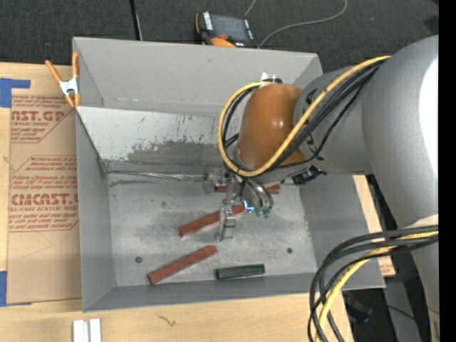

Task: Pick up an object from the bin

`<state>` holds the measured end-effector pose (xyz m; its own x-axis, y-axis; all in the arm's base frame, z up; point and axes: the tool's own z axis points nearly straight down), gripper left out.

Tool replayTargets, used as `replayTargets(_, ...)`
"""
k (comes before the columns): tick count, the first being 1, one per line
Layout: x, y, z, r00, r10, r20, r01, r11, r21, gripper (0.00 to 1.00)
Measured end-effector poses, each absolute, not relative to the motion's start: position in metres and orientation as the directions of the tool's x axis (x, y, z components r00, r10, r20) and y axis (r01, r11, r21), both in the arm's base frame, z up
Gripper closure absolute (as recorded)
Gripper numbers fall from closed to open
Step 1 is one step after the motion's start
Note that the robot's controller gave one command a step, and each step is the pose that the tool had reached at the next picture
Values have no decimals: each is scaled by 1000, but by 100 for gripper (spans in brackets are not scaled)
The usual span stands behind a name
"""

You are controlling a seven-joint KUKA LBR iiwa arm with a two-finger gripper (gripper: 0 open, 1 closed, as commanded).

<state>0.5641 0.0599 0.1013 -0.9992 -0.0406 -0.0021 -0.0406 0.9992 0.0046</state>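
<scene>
I am looking down into the bin with the arm reaching in from the right. Its orange cover is hanging over the far right part of the floor, with yellow and black cables looping round it. The gripper is pointing down near the middle of the floor, low and close to the metal. From this angle I cannot tell whether it is wide, narrow or closed on anything.

Its tip is sitting at the right end of a short red-brown bar, which is lying flat and slightly slanted, running off to the left of the tip. I cannot say whether the two are touching.

A longer red-brown bar is lying nearer the front wall, slanted the same way and apart from the short one. Just to its right, a dark bar is lying along the front edge, below the gripper and clear of it.
</scene>
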Motion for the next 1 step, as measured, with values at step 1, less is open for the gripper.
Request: replayTargets(1,556,80,107,-997,-76,-1,-76,997,1,0)
